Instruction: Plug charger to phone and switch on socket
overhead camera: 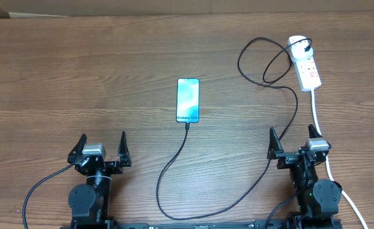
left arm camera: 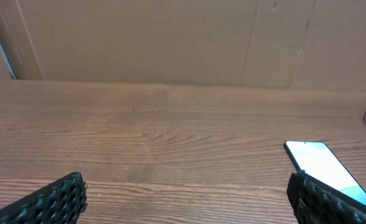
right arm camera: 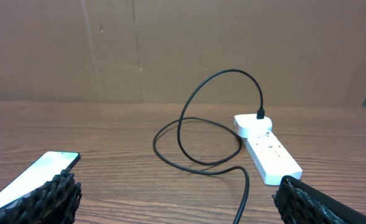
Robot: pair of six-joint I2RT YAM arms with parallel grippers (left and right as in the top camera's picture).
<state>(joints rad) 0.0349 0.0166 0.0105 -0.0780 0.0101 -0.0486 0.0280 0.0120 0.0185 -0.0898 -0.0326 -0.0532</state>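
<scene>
The phone [overhead camera: 187, 100] lies screen up at the table's middle, its "Galaxy S24" end toward me; it also shows in the left wrist view [left arm camera: 323, 165] and right wrist view [right arm camera: 37, 172]. The charger [overhead camera: 174, 162] runs as a thin black cable from the phone's near edge, where its tip sits, down and round to the right, looping [right arm camera: 198, 134] up to its plug in the socket [overhead camera: 304, 62] [right arm camera: 267, 148] at the back right. My left gripper [overhead camera: 101, 150] [left arm camera: 186, 205] and right gripper [overhead camera: 294, 143] [right arm camera: 177, 202] stand open near the front edge, holding nothing.
The socket's thick white cord [overhead camera: 319, 121] runs down the right side past my right arm. A brown cardboard wall [left arm camera: 170, 37] stands behind the wooden table [overhead camera: 79, 76].
</scene>
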